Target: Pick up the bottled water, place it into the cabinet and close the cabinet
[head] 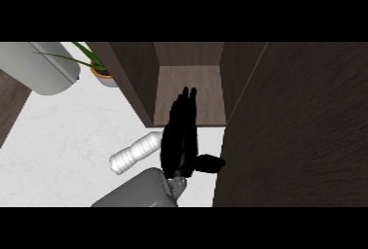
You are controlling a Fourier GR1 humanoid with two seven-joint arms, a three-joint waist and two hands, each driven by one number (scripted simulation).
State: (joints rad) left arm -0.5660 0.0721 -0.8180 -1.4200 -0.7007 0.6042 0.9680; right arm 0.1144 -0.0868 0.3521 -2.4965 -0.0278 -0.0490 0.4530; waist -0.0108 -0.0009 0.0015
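Observation:
The bottled water (135, 154), clear, lies on its side on the white counter (57, 146), in front of the cabinet's left edge. The cabinet (188, 92) stands open, its brown shelf bare. My left hand (179, 141) is open beside the bottle on its right. Its straight fingers point over the shelf's front edge into the cabinet, and the thumb sticks out to the right. It holds nothing. I cannot tell whether the hand touches the bottle. My right hand does not show.
The dark wooden cabinet door (302, 131) stands open and fills the right side of the view. A potted plant (101, 73) and a grey rounded appliance (46, 68) sit at the back left of the counter.

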